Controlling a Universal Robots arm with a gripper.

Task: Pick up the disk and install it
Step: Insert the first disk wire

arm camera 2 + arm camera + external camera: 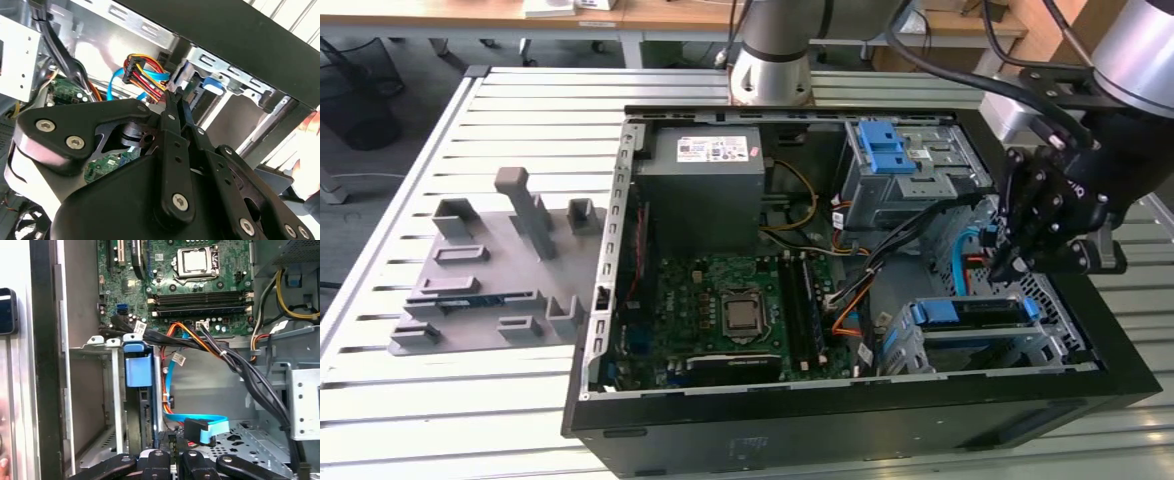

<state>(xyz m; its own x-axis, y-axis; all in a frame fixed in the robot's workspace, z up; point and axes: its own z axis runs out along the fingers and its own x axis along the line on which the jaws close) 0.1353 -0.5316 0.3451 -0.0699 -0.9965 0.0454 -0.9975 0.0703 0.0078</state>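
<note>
Pincer (1010,268): fingers closed on a cable connector, above the computer case (854,420).
Disk (970,312): seated in the case's drive cage, below the pincer.

Robotics lab or test workshop. Slotted aluminium workbench (480,400) fills frame; opened desktop PC case (854,420) at centre; grey fixture block (494,270) at left; robot arm base (774,60) top centre; wooden office desks (480,15) along top edge.
</note>
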